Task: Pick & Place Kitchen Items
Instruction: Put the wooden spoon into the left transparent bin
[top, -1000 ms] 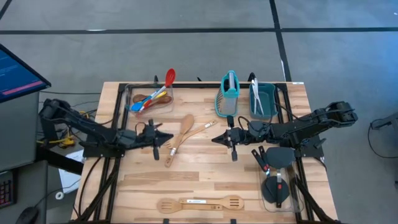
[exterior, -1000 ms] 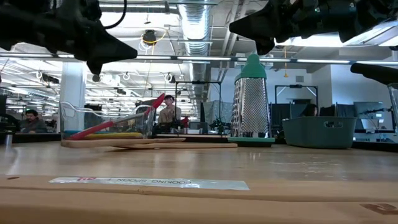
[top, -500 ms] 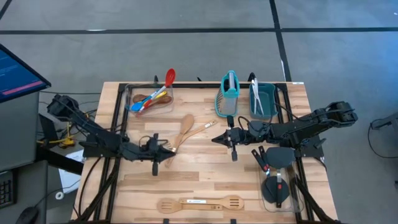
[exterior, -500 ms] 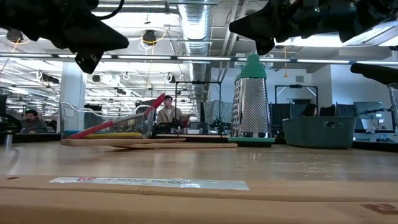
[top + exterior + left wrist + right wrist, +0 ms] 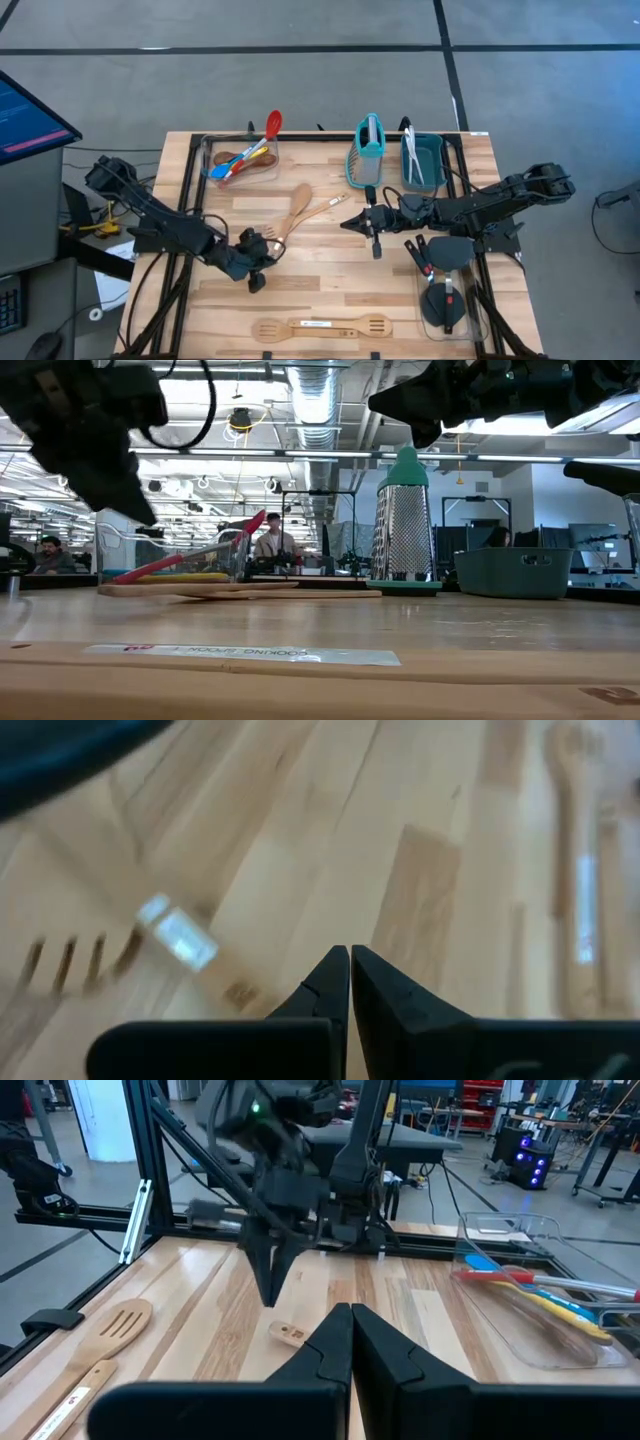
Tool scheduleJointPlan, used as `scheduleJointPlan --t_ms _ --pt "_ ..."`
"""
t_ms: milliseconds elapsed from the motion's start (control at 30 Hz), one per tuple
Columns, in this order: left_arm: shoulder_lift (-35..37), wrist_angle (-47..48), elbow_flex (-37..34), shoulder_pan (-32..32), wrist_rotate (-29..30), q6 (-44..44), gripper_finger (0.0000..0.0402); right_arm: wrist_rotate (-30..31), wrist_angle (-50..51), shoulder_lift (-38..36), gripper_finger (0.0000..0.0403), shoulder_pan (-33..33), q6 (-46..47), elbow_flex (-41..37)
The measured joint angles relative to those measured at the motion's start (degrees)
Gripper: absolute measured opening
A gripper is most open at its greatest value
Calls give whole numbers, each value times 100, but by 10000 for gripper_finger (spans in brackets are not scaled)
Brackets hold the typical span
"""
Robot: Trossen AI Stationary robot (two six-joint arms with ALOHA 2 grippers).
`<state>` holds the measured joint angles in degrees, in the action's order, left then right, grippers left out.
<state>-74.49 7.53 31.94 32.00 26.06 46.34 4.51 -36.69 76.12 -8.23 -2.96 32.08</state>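
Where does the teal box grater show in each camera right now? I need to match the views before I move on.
High view: teal box grater, upright near the table's far edge, just left of the teal bin.
Low view: grater stands right of centre, the teal bin to its right.
Left wrist view: not in it.
Right wrist view: not in it.
Shared landmark: the teal bin beside the grater, seen in the high and low views.
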Motion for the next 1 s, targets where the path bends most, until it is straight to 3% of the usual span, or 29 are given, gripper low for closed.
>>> scheduleJointPlan --t_ms 400,1000 --pt "-27 277 0 43 -551 667 1 326 -195 0 0 0 1 0" --pt "-25 392 -351 38 -209 1084 1 326 -302 4 0 11 452 0"
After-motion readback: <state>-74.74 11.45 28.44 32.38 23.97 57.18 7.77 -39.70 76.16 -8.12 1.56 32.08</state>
